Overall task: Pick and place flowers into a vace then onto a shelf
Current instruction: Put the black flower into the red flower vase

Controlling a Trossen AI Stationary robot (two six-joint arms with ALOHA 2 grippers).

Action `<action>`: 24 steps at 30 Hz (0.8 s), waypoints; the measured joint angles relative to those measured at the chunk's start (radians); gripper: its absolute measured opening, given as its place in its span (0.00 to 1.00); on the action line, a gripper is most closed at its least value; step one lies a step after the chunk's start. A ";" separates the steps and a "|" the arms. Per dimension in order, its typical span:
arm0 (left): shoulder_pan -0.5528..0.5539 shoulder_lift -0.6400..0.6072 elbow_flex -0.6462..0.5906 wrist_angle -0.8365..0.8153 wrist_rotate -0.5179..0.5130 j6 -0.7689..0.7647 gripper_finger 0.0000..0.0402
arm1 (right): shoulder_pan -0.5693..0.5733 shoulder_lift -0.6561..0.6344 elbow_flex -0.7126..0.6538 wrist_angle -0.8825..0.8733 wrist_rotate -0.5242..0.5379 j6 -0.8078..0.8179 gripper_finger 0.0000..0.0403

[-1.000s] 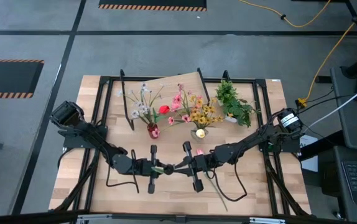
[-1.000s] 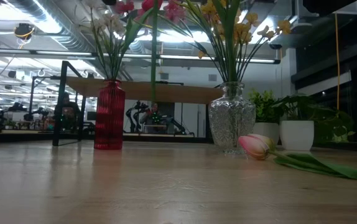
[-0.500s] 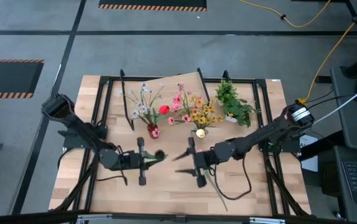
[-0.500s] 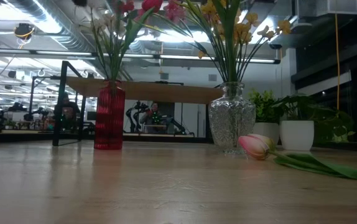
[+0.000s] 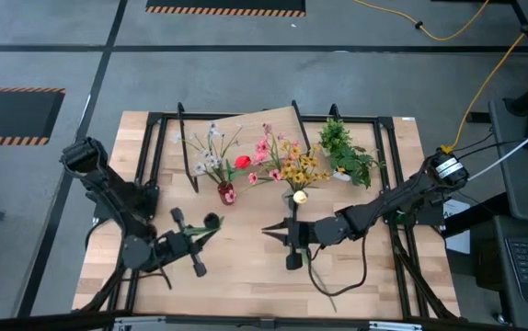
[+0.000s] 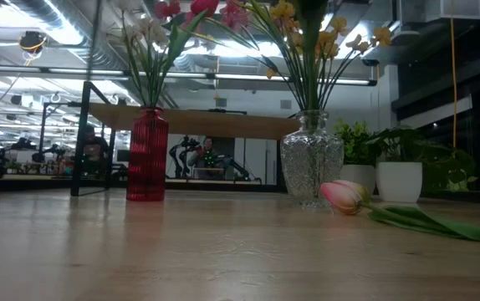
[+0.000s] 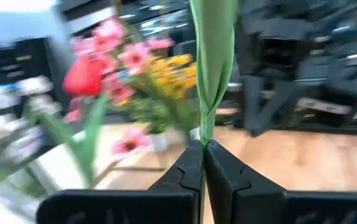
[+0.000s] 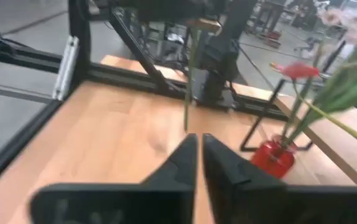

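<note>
- High view shows the left claw (image 5: 193,242) in the lower left of the frame, over the bare wood of the desk (image 5: 246,276), pinched together on a green stem (image 5: 205,226) that sticks out from it toward the centre
- Left wrist view confirms it: the two dark fingers (image 7: 191,174) meet on the folded green stem (image 7: 213,56), which runs from their tips to the top edge of the frame
- Right claw (image 5: 277,230) sits just right of centre in the high view, pointing left; its fingers (image 8: 188,155) are drawn almost together with nothing between them
- Left and right claws are apart, with open wood between them
- Red vase (image 5: 226,193) stands above centre in the high view, holding white and pale flowers and a red one; in the low view it is at centre left (image 6: 148,155)
- Clear glass vase (image 6: 311,159) stands right of the red one, holding yellow and pink flowers (image 5: 287,164)
- Pink tulip (image 6: 343,196) lies flat on the desk at the right of the low view, beside the glass vase, its green leaves trailing to the right edge
- Shelf (image 6: 223,124) shows behind both vases in the low view, a light board on black legs
- Potted plant (image 5: 345,152) in a white pot (image 6: 399,180) stands to the right of the vases
</note>
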 joint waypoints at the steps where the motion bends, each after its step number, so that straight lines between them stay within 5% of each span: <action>1: -0.010 0.012 0.013 -0.003 -0.059 0.000 0.01 | 0.005 0.000 -0.002 -0.001 0.003 -0.001 0.03; 6: -0.022 0.056 0.029 -0.005 -0.103 -0.058 0.01 | 0.042 0.000 -0.002 0.000 -0.001 -0.008 0.03; 16: 0.137 0.080 0.027 -0.004 -0.107 -0.160 0.01 | 0.072 -0.004 -0.002 -0.021 0.000 -0.054 0.02; 24: 0.199 0.081 0.133 -0.003 -0.106 0.076 0.01 | 0.052 -0.004 -0.002 -0.039 0.000 -0.085 0.02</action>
